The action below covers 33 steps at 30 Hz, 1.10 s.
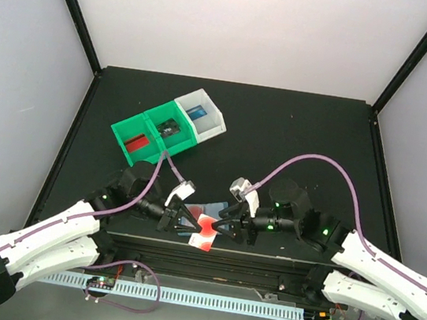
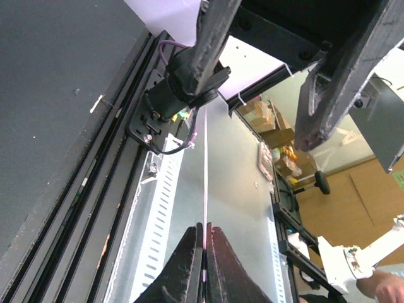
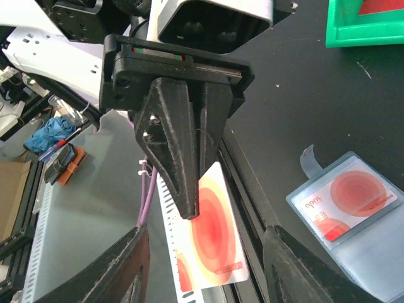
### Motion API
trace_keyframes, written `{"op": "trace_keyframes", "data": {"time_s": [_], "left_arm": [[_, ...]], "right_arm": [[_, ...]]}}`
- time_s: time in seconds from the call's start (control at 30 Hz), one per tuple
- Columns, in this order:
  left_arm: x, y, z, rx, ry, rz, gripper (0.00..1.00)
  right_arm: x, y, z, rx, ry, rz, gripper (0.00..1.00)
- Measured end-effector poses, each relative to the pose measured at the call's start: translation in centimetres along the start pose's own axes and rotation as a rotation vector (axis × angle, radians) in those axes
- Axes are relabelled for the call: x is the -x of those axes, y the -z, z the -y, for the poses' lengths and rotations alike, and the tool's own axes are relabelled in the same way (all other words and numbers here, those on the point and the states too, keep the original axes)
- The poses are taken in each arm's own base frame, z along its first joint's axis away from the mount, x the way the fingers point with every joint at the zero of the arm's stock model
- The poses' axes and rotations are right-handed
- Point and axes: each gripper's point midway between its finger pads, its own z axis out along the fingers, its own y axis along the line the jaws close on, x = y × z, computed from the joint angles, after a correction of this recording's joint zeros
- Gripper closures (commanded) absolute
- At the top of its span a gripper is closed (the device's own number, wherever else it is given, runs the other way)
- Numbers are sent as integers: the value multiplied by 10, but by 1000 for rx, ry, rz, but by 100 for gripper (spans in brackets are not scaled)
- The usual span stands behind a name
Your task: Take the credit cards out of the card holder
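My left gripper (image 1: 191, 224) is shut on a white credit card with a round red mark (image 1: 204, 236) and holds it over the table's near edge. In the left wrist view the card (image 2: 205, 177) shows edge-on between the shut fingers (image 2: 189, 265). In the right wrist view the same card (image 3: 218, 243) hangs from the left gripper (image 3: 189, 211), between my right gripper's (image 3: 205, 235) open fingers, which do not touch it. The pale blue card holder (image 3: 353, 211) lies flat on the table beside them, a red-marked card inside it. It also shows in the top view (image 1: 213, 207).
A green bin (image 1: 144, 136) and a white bin (image 1: 203, 119) stand at the back left, holding a red card (image 1: 136, 143), a black card (image 1: 168, 128) and a blue card (image 1: 197, 113). The black frame rail (image 1: 208, 256) runs along the near edge.
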Motion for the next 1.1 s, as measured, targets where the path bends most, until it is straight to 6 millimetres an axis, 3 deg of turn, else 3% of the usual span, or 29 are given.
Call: {"op": "trace_keyframes", "data": {"time_s": [0.43, 0.5, 0.73, 0.8, 0.93, 1.1], "left_arm": [[0, 0, 4, -19, -12, -3, 98], [0, 0, 4, -20, -13, -3, 98], [0, 0, 4, -20, -12, -4, 98], [1, 0, 3, -13, -12, 0, 81], [0, 0, -6, 36, -2, 4, 57], [7, 3, -20, 139, 31, 31, 40]], "right_arm": [[-6, -9, 9, -17, -21, -44, 54], [-9, -11, 9, -6, -24, -58, 60], [-15, -19, 10, 18, -40, -97, 96], [-14, -18, 7, 27, -38, -90, 99], [-9, -15, 4, 40, -36, -59, 99], [-11, -19, 12, 29, -88, -19, 99]]}}
